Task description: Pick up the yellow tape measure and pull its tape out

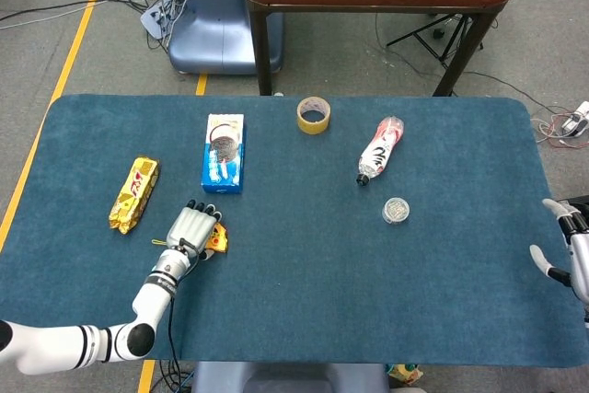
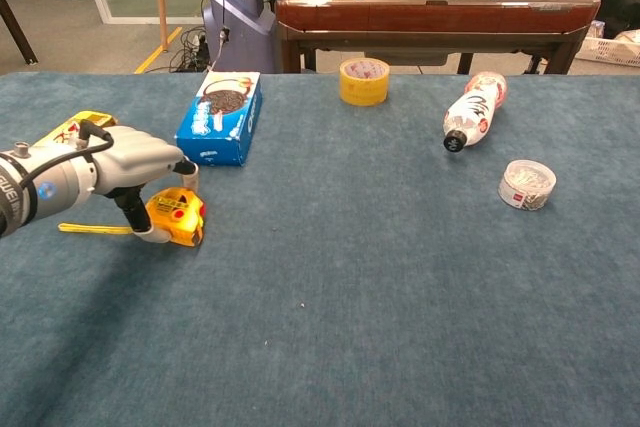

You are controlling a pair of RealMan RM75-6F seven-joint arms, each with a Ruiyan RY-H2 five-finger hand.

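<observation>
Yellow tape measure (image 2: pixel 177 218) — under left hand (image 2: pixel 135 163) fingers (image 2: pixel 187 178)

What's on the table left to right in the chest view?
Left hand → yellow tape measure → blue cookie box → yellow tape roll → bottle → small round container.

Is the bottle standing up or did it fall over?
Lying down. The bottle rests on its side on the blue table, its dark cap end pointing toward the robot.

Even bright indoor light, soft shadows, pics sharp, no glare.
</observation>
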